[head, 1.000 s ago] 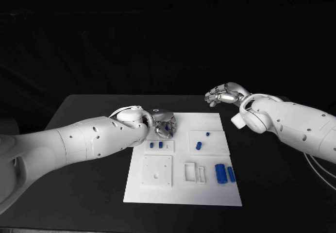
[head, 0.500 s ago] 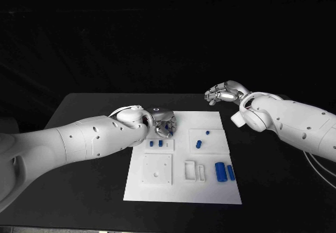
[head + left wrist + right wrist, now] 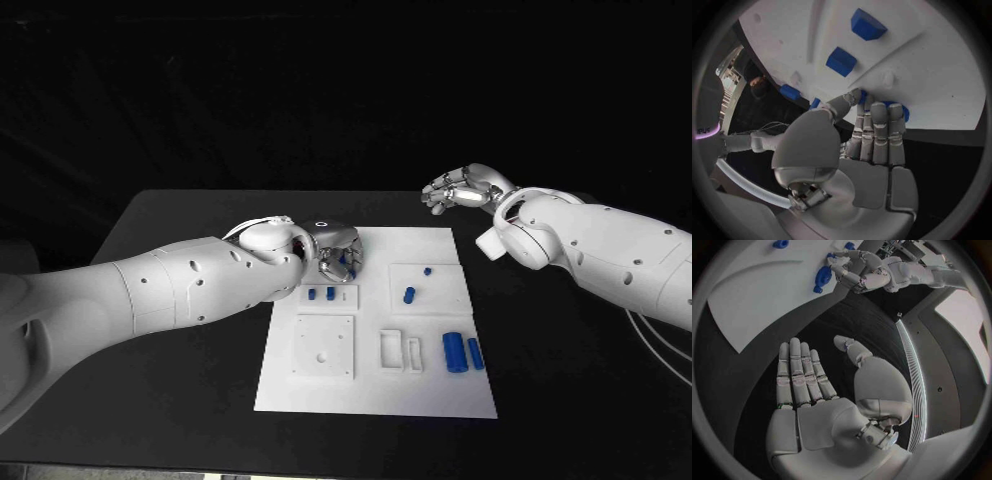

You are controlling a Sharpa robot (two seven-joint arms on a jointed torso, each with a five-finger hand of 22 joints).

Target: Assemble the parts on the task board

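The white task board (image 3: pixel 433 395) lies mid-table. My left hand (image 3: pixel 336 252) hovers low over its far left corner; in the left wrist view its thumb and fingertips (image 3: pixel 879 112) close round a small blue part (image 3: pixel 902 113). Two small blue blocks (image 3: pixel 322 294) stand just in front of that hand and appear again as blocks (image 3: pixel 841 61) in the left wrist view. A blue peg (image 3: pixel 410 296) and a tiny blue piece (image 3: pixel 428 272) sit on the far right pad. Two blue cylinders (image 3: pixel 463 354) lie near the right edge. My right hand (image 3: pixel 462 190) is raised beyond the board's far right corner, fingers spread, holding nothing.
A white square plate (image 3: pixel 325 347) with holes and two white frames (image 3: pixel 402 352) occupy the board's middle. The black table (image 3: pixel 173 400) surrounds the board. In the right wrist view the open palm (image 3: pixel 811 400) faces the board's corner (image 3: pixel 761 295).
My left hand has stayed in place and closed slightly. The right hand has barely moved.
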